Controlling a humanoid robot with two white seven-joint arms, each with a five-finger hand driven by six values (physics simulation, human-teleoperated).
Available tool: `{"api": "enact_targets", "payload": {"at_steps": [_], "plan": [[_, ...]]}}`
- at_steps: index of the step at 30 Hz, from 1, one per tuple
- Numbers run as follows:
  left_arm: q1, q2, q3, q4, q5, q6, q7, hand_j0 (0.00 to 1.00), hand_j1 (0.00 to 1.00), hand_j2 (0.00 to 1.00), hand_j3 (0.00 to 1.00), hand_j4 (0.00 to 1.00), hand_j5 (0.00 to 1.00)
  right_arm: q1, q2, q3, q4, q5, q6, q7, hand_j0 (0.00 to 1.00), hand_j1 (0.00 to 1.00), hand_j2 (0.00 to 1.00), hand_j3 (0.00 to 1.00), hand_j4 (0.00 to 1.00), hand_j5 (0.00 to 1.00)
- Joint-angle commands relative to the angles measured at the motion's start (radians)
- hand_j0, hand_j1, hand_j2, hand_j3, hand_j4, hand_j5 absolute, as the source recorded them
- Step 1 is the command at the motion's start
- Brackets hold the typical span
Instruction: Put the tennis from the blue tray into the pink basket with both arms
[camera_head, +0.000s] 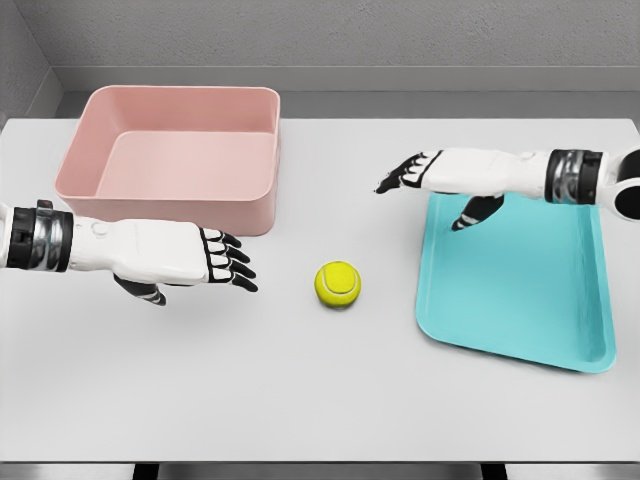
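The left hand (205, 258) hovers over the left half of the desk (300, 400), in front of the pink basket (170, 160). Its fingers are loosely extended, slightly apart, and hold nothing; the fingertips point toward the tennis ball (338, 284). A clear gap separates fingertips and ball.

The right hand (420, 175) hovers above the rear left corner of the blue tray (520, 290). Its fingers are relaxed and extended and it holds nothing; the thumb hangs below the palm over the tray surface.

The tennis ball rests on the bare desk surface between the two hands, just left of the tray's left edge and in front of the basket's right front corner. It is outside the tray and touches neither hand, tray nor basket.

Step in hand, as judged: the handover stage. The ball lies in the middle zone, released by neither hand's grip at present, and the left hand appears positioned to collect it.

Next move requirement: the left hand must close the gap, lower over the ball and wrap its fingers around it before lifting toward the basket at the rear left of the desk.

Ball appearance: yellow-green sphere, white curved seam visible on top, likely to roll if nudged.
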Motion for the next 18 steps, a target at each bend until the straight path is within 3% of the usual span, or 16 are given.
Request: {"api": "enact_targets", "payload": {"at_steps": [1, 6, 11, 14, 18], "plan": [[0.0, 0.0, 0.001, 0.0, 0.005, 0.002, 0.0, 1.0, 1.0, 1.0, 1.0, 1.0, 1.0, 0.008, -0.077, -0.044, 0.005, -0.007, 0.003, -0.069, 1.0, 1.0, 1.0, 1.0, 1.0, 1.0], [-0.002, 0.002, 0.001, 0.0, 0.005, 0.002, 0.0, 1.0, 1.0, 1.0, 1.0, 1.0, 1.0, 0.029, -0.099, -0.113, 0.043, -0.009, 0.004, -0.071, 1.0, 1.0, 1.0, 1.0, 1.0, 1.0], [-0.005, 0.005, 0.002, 0.001, 0.002, 0.002, 0.0, 1.0, 1.0, 1.0, 1.0, 1.0, 1.0, 0.035, -0.094, -0.113, 0.061, -0.009, 0.006, -0.071, 1.0, 1.0, 1.0, 1.0, 1.0, 1.0], [-0.034, 0.004, 0.004, 0.001, -0.004, 0.002, 0.0, 1.0, 1.0, 1.0, 1.0, 1.0, 1.0, 0.031, -0.085, -0.119, 0.166, -0.007, 0.006, -0.071, 1.0, 1.0, 1.0, 1.0, 1.0, 1.0], [-0.058, 0.004, 0.013, 0.001, -0.004, 0.002, 0.005, 1.0, 1.0, 1.0, 1.0, 1.0, 1.0, 0.031, -0.082, -0.128, 0.201, -0.009, 0.006, -0.071, 1.0, 1.0, 1.0, 1.0, 1.0, 1.0]]}}
